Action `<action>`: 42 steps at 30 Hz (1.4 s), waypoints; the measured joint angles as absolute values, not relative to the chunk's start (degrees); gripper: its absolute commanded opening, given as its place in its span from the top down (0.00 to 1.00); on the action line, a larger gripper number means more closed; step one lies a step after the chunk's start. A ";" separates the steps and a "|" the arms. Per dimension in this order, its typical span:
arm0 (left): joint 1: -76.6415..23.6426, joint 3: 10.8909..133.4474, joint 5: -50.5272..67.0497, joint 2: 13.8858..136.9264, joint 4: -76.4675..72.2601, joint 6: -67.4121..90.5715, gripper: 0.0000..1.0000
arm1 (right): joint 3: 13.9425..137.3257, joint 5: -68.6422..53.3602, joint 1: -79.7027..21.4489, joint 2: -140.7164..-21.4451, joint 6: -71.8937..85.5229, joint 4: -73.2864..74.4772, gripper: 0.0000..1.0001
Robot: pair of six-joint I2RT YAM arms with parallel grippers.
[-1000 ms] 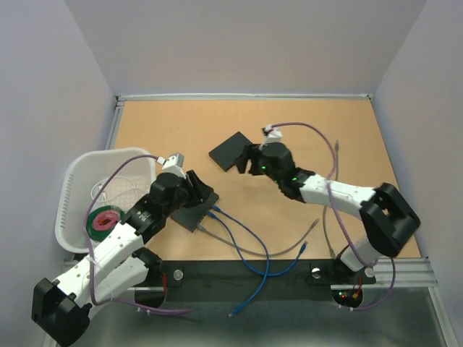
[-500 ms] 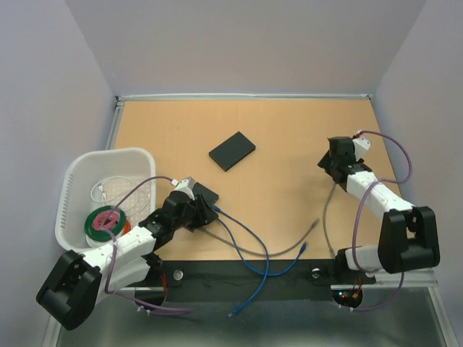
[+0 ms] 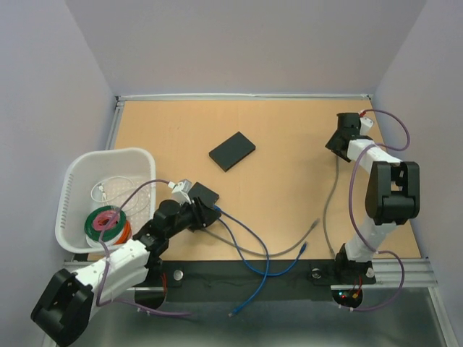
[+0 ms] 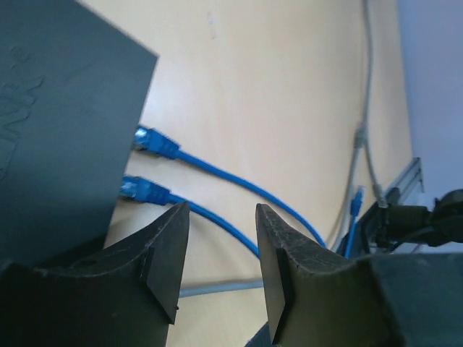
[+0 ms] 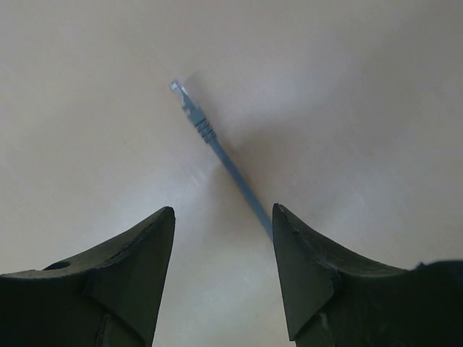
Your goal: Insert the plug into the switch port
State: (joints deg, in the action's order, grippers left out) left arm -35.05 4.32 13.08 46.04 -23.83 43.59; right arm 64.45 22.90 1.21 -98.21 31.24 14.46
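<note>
The black switch (image 3: 205,196) lies left of the table's middle and fills the upper left of the left wrist view (image 4: 58,123). Two blue plugs (image 4: 152,142) sit in its side ports. My left gripper (image 3: 207,217) is open and empty, low beside the switch's port side (image 4: 221,275). A loose grey plug (image 5: 192,108) lies on the table ahead of my right gripper (image 5: 223,217), which is open and empty. Its grey cable (image 3: 329,202) runs under the right finger. In the top view my right gripper (image 3: 337,142) is at the far right.
A flat black box (image 3: 232,151) lies at mid-table. A white basket (image 3: 72,189) with tape rolls (image 3: 105,223) stands at the left. Blue cables (image 3: 253,242) and another grey cable (image 3: 275,249) trail from the switch to the near edge.
My right arm has swung from beside the black box out to the far right, over the grey plug. My left arm has drawn back and lowered beside the switch.
</note>
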 measured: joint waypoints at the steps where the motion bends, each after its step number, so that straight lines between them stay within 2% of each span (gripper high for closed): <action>1: -35.05 4.05 13.32 44.14 -23.99 43.57 0.47 | 66.15 22.81 2.07 -100.40 30.65 14.39 0.42; 6: -35.05 3.33 13.76 30.87 -24.45 43.59 0.44 | 71.09 21.58 4.75 -107.02 28.56 14.11 0.45; 10: -35.05 3.33 13.67 26.35 -24.91 43.66 0.43 | 74.48 20.69 5.65 -111.07 27.75 14.04 0.47; 13: -35.05 3.33 13.54 27.38 -24.93 43.79 0.43 | 76.03 19.77 5.67 -113.10 27.35 13.72 0.50; 17: -35.05 3.33 13.52 30.79 -25.06 43.86 0.43 | 76.36 18.13 5.63 -114.78 26.83 13.13 0.62; 20: -35.05 3.33 13.50 32.62 -25.04 43.99 0.43 | 76.01 16.95 5.58 -114.78 26.98 11.94 0.77; 21: -35.05 3.31 13.52 32.97 -25.02 44.01 0.43 | 75.64 16.84 5.58 -114.76 26.79 11.31 0.84; 22: -35.05 3.31 13.50 33.04 -25.02 44.01 0.43 | 75.02 16.69 5.58 -114.54 26.81 10.46 0.95; 24: -35.05 3.31 13.50 32.80 -25.17 44.01 0.43 | 73.28 16.40 5.61 -113.80 26.81 8.54 1.00; 27: -35.03 3.31 13.54 32.45 -25.17 44.01 0.44 | 70.28 12.88 5.61 -111.81 26.63 6.92 1.00; 33: -35.05 3.46 13.74 29.69 -23.42 43.07 0.44 | 63.99 -8.71 3.38 -104.07 22.55 3.11 1.00; 38: -35.05 8.27 10.02 25.26 -16.58 41.98 0.44 | 60.82 -26.26 -10.41 -89.86 18.85 -0.64 1.00; 42: -35.05 16.75 7.07 27.00 -13.63 41.34 0.45 | 58.70 -34.63 -22.44 -80.86 18.59 -3.40 1.00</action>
State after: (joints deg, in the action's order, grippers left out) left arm -35.05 16.75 7.07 27.00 -13.63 41.34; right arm 58.70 -34.63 -22.44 -80.86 18.59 -3.40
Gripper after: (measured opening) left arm 0.560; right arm 0.060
